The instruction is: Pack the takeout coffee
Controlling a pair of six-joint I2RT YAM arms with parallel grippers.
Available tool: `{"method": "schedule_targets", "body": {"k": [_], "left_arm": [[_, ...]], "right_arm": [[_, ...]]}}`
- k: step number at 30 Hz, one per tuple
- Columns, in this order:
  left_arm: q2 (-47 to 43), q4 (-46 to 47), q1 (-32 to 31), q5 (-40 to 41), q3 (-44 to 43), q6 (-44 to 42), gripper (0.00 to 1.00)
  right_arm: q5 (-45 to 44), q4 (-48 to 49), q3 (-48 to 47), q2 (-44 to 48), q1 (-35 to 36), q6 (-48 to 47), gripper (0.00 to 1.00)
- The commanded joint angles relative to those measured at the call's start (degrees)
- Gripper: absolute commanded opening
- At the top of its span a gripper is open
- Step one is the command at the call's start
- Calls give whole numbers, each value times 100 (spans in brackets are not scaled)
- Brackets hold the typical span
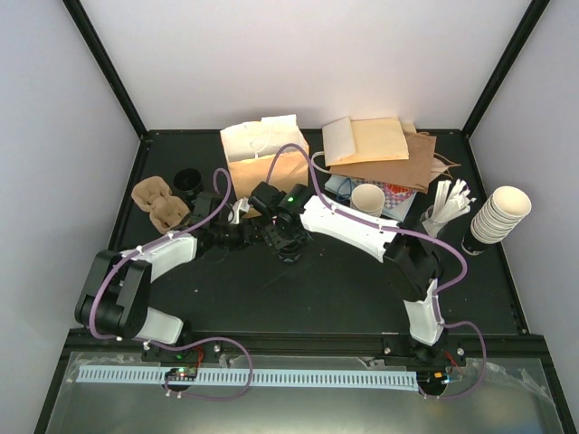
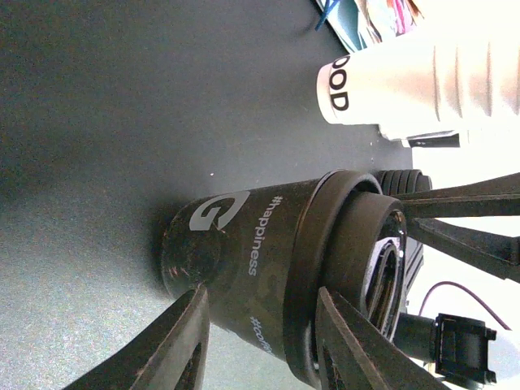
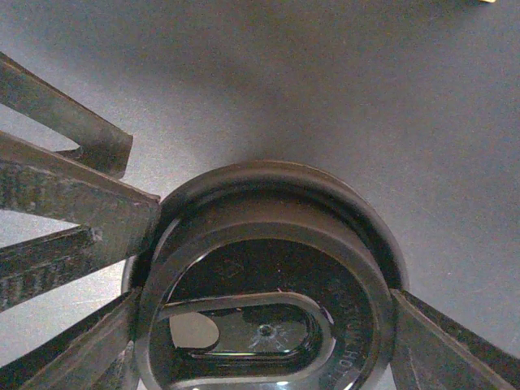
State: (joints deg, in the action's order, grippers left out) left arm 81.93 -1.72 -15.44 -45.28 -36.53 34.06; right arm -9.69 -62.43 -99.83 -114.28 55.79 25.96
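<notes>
Right wrist view looks straight down on the takeout coffee (image 3: pixel 268 268) — a dark-walled cup under a black lid (image 3: pixel 357 236), standing upright on the table (image 1: pixel 344 289) just on the near side of the brown paper bag (image 1: pixel 271 170). The right gripper (image 3: pixel 268 307) straddles the lid, a finger against its rim on either side; whether they squeeze we cannot tell. The left gripper (image 2: pixel 262 296) sits at the cup's wall, jaws part-spread one above the other, pinching nothing that we can see. We judge the step to be taking hold for the lift. We would close evenly and low on the rim, since a lid alone may pop off. We would draw the left fingers clear, then raise the cup straight and level toward the bag — any tilt risks a spill.
</notes>
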Motion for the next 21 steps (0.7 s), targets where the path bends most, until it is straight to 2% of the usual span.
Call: {"method": "schedule_targets", "body": {"k": [1,10,15,21], "left_arm": [[-256,-94,-20,36,-219,-115,39],[-536,-110,-25,-269,30,69,39],[-452,66,-133,-645,178,203,39],[-540,98,-310,-679,333,243,39]], "right_arm": [[369,-172,172,117,-29,-245,79],[815,-188,779,645,-24,-718,78],[879,-76,1005,657,-24,-829,78],[924,77,1137,688,-24,-859,78]]}}
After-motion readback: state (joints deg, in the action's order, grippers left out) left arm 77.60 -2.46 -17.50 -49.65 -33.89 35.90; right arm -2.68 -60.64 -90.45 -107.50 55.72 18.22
